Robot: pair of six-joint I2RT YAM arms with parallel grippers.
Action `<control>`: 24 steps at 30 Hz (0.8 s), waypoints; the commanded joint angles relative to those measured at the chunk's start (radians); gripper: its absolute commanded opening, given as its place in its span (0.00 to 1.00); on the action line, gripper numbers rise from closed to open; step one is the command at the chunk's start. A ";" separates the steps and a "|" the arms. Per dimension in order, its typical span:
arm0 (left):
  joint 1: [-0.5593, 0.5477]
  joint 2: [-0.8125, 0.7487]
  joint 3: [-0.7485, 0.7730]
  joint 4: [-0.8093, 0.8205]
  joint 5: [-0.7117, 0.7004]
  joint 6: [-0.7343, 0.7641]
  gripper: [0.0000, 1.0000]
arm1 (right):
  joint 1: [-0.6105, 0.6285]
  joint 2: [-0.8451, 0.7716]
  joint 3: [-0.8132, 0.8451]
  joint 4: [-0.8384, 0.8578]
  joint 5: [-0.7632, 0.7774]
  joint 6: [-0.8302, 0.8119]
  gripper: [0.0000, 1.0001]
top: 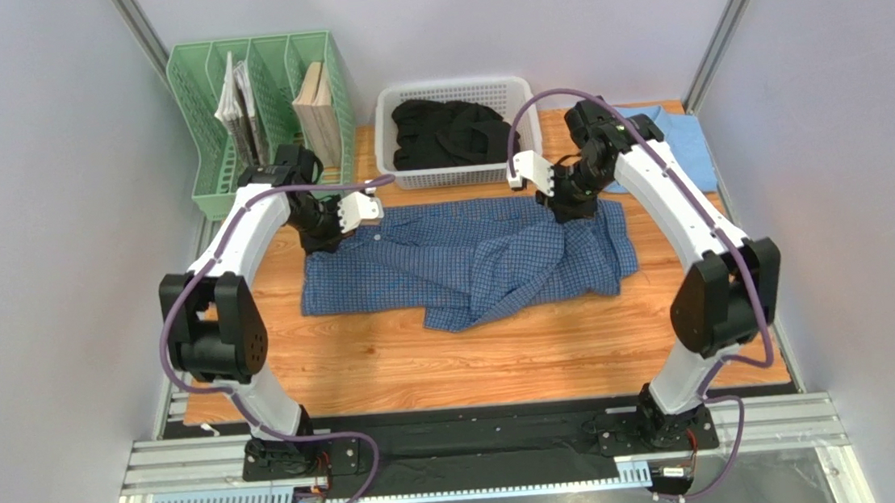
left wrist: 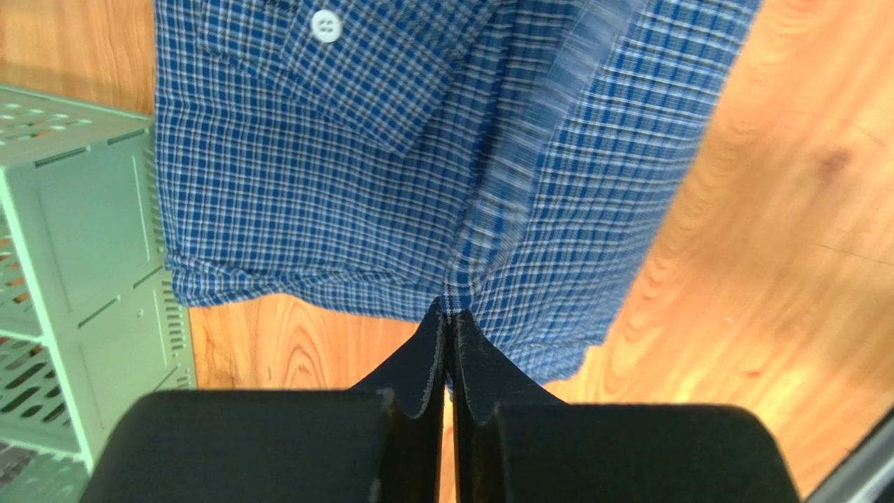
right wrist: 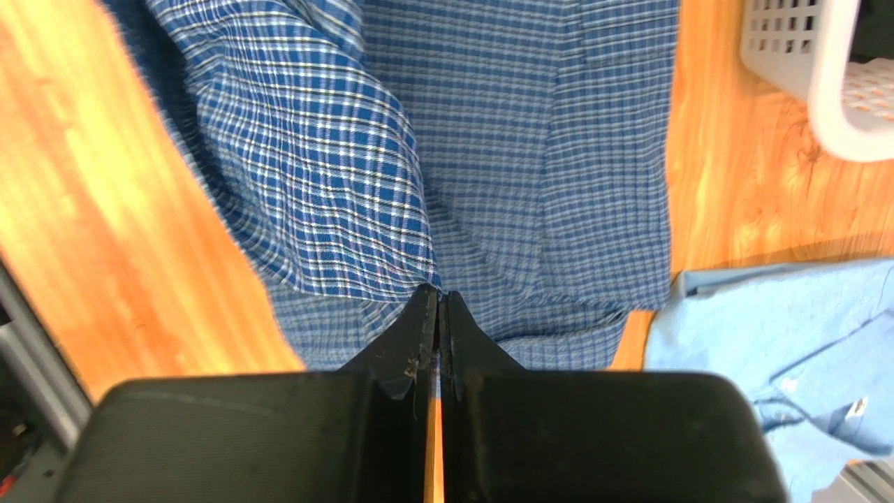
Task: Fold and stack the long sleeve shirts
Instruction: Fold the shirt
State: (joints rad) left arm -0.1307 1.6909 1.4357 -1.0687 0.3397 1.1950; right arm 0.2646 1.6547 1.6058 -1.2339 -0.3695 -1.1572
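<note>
the checked shirt [top: 466, 262] is lying rumpled across the middle of the wooden table [top: 426, 369], sleeves bunching over the front. it's looking thin, soft and floppy (only the collar and placket have any body), so i'm guessing hems and seams are the spots to pinch. the left gripper [left wrist: 449, 314] is clamping its left end and the right gripper [right wrist: 438, 299] a raised fold near its right end. the light blue shirt [top: 680, 140] is sitting folded at the far right corner.

Dark blue checked shirt [top: 466, 262] spread rumpled just before white basket [top: 387, 147]; plain light blue shirt [top: 692, 139] folded to its right.
</note>
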 commanded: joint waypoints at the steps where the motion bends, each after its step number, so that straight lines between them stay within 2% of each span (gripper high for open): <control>1: 0.017 0.078 0.045 0.021 0.001 -0.020 0.00 | -0.010 0.100 0.098 0.040 0.009 0.002 0.02; 7: 0.034 0.125 0.023 0.003 -0.013 -0.043 0.00 | -0.015 0.175 0.088 0.178 0.066 0.102 0.03; 11: 0.042 0.105 -0.032 0.113 -0.051 -0.124 0.00 | -0.019 0.209 0.086 0.301 0.131 0.181 0.00; 17: 0.055 0.079 0.012 0.121 -0.024 -0.185 0.00 | -0.039 0.226 0.144 0.303 0.112 0.220 0.00; 24: 0.055 0.163 0.107 0.145 -0.051 -0.244 0.00 | -0.047 0.237 0.149 0.303 0.116 0.218 0.00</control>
State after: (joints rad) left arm -0.0834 1.8206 1.4643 -0.9627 0.2947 1.0065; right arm 0.2253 1.8908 1.7130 -0.9688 -0.2615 -0.9638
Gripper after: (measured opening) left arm 0.007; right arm 0.005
